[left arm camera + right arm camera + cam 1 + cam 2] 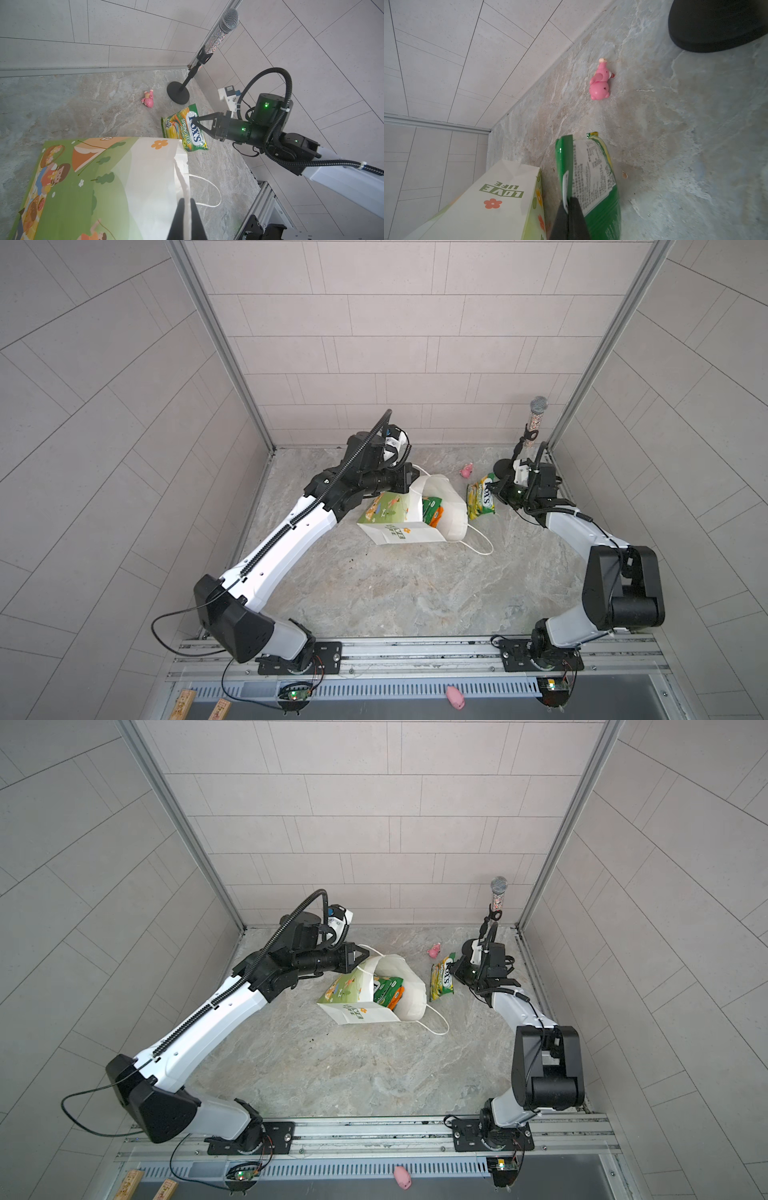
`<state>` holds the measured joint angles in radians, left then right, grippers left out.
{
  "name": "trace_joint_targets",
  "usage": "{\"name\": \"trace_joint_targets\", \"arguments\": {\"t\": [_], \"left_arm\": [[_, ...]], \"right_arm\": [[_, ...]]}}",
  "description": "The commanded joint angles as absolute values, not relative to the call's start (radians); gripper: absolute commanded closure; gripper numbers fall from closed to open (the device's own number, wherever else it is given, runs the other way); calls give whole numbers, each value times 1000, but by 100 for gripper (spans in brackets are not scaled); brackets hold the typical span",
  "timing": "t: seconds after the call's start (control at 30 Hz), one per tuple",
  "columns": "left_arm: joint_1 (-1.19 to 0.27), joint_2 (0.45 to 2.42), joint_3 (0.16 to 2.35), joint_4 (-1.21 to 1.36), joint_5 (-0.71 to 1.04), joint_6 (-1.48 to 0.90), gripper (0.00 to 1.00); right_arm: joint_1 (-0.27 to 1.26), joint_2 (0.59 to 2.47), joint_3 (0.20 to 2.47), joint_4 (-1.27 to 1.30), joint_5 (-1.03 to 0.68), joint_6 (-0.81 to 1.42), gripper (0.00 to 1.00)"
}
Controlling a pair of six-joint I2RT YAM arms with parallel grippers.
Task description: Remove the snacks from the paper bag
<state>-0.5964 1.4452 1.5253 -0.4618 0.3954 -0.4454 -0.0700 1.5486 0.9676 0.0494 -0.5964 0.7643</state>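
Left wrist cam gets the FOX'S packet (pixel 179 129) front: "SPRING TEA OVAL CANDY". Right wrist cam only shows its fine-print back, plus "LOVE LIFE" on the paper bag (pixel 500 209). Right gripper (pixel 195 120) is clamped on that packet, just beside the bag's mouth. Left gripper (pixel 186 201) pinches the bag's rim. Other packets (pixel 432 509) sit inside.

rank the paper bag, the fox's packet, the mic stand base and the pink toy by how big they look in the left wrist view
1. paper bag, largest, though nearness to the camera inflates it
2. FOX'S packet
3. mic stand base
4. pink toy, a little smaller than the base
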Motion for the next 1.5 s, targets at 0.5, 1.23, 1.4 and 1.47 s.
{"name": "trace_joint_targets", "arguments": {"t": [0.5, 1.23, 1.4, 1.47], "left_arm": [[-599, 1404, 1516, -451, 404, -448, 100], [-599, 1404, 1511, -448, 410, -451, 100], [-600, 1402, 1508, -448, 421, -448, 100], [-599, 1401, 1508, -446, 426, -445, 100]], "right_arm": [[-166, 1805, 1103, -6, -527, 613, 100], [-221, 1792, 1199, -270, -403, 471, 58], [-221, 1678, 1155, -288, -412, 474, 55], [-221, 1625, 1129, -290, -440, 484, 55]]}}
